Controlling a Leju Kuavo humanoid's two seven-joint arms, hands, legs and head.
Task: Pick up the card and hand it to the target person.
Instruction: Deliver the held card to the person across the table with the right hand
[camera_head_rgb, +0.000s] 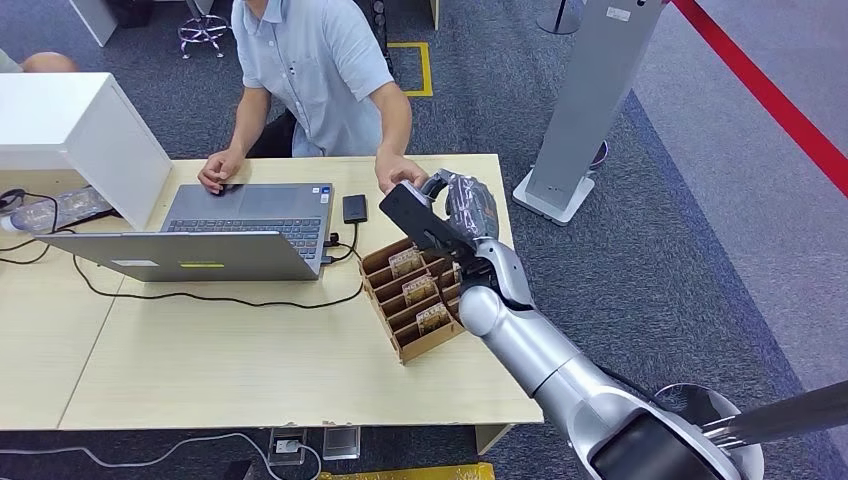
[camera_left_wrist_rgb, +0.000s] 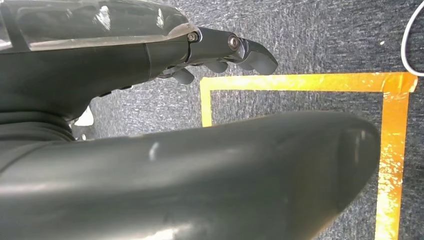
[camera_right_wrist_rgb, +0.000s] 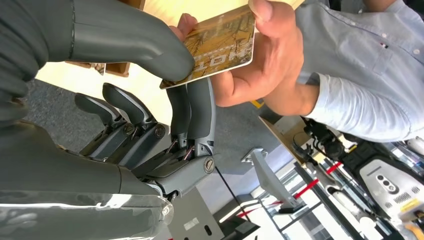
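While the card (camera_right_wrist_rgb: 220, 42) is pinched by right hand (camera_right_wrist_rgb: 150, 115) and person's hand (camera_right_wrist_rgb: 265, 60) together, only releasing left; left hand (camera_left_wrist_rgb: 220, 52) fingers curled, holding nothing.

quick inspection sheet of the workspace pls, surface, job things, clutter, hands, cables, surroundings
surface: light wooden table, bare at the near side.
job's things: gold card, pinched by the right hand and gripped at its far end by the person's hand.
clutter: open laptop, small black device, wooden card rack holding more cards, white box.
hands: right hand raised over the table's far right corner; left hand hangs over the carpet, holding nothing, fingers curled.
cables: black cable runs across the table from the laptop.
surroundings: grey carpet, yellow floor tape, red floor line, grey stand.
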